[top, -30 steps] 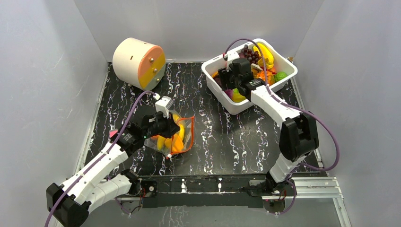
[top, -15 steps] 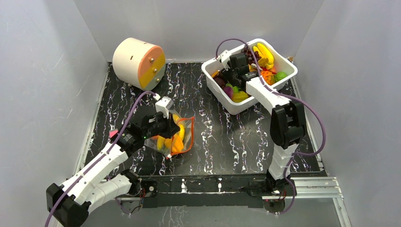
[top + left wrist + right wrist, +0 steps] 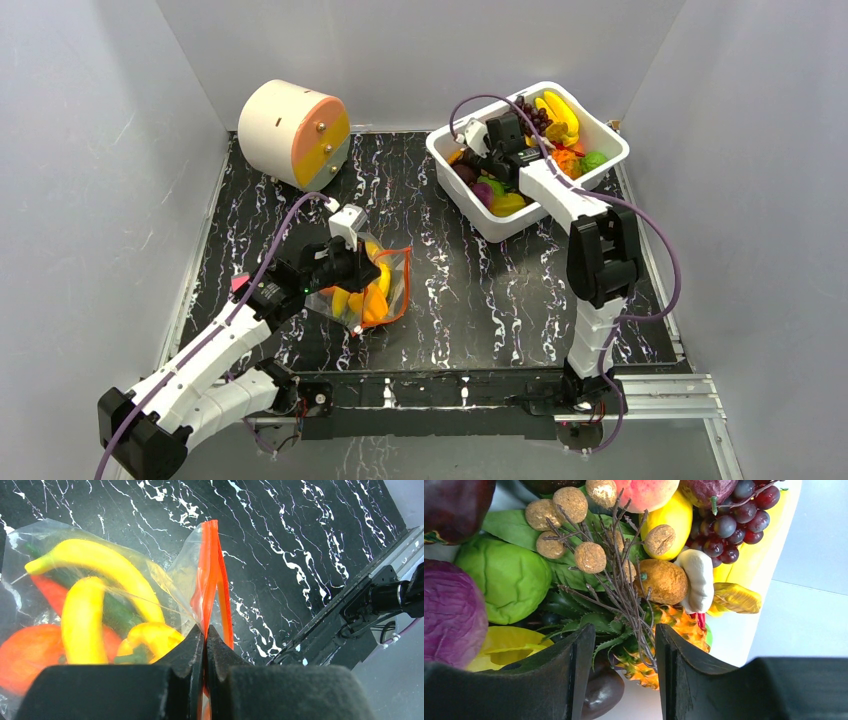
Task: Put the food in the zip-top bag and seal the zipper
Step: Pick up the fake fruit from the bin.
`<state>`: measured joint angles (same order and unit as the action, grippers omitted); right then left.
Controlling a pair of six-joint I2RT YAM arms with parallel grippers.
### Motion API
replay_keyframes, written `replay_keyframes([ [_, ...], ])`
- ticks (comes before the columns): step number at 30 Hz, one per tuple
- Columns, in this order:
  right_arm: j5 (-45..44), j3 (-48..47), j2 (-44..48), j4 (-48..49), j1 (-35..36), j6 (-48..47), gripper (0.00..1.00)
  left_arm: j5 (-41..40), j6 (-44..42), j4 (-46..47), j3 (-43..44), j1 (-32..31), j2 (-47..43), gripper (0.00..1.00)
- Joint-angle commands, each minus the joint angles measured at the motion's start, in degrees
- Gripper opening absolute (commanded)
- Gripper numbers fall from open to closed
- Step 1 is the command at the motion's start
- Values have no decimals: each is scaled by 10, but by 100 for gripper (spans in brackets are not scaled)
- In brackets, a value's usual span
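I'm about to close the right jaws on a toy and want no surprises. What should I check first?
1. Right jaws open: ok.
2. Right jaws over the white rectangular plastic tub: ok.
3. Only one piece between them: not ok; the brown twiggy berry bunch and the orange spiky pineapple both lie there.
4. Left jaws shut on the thin orange-red zipper strip: ok.
5. Clear crinkly plastic bag mouth open: ok; the rim sides look wide apart.

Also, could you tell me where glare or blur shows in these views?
Left wrist: glare flecks the bag, and the left fingers are slightly soft. Right wrist: the food is sharp, the right fingers softer. Top: even light, nothing blurred.
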<state>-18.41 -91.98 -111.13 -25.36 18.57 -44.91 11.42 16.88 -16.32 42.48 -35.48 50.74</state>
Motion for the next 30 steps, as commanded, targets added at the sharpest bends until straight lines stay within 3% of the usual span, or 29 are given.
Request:
replay_keyframes([
  [1,-25,-27,-18,24,-4,-39,45,7,-7,8,-1,-2,-14,0],
  [15,-33,-49,-66,44,-8,-73,41,1,-5,8,-2,-2,-18,0],
  [24,-36,-30,-53,113,-8,-72,17,2,-5,8,-2,-2,-18,0],
  [30,-43,4,-22,161,-8,-65,11,-1,-6,8,-2,-2,-20,0],
])
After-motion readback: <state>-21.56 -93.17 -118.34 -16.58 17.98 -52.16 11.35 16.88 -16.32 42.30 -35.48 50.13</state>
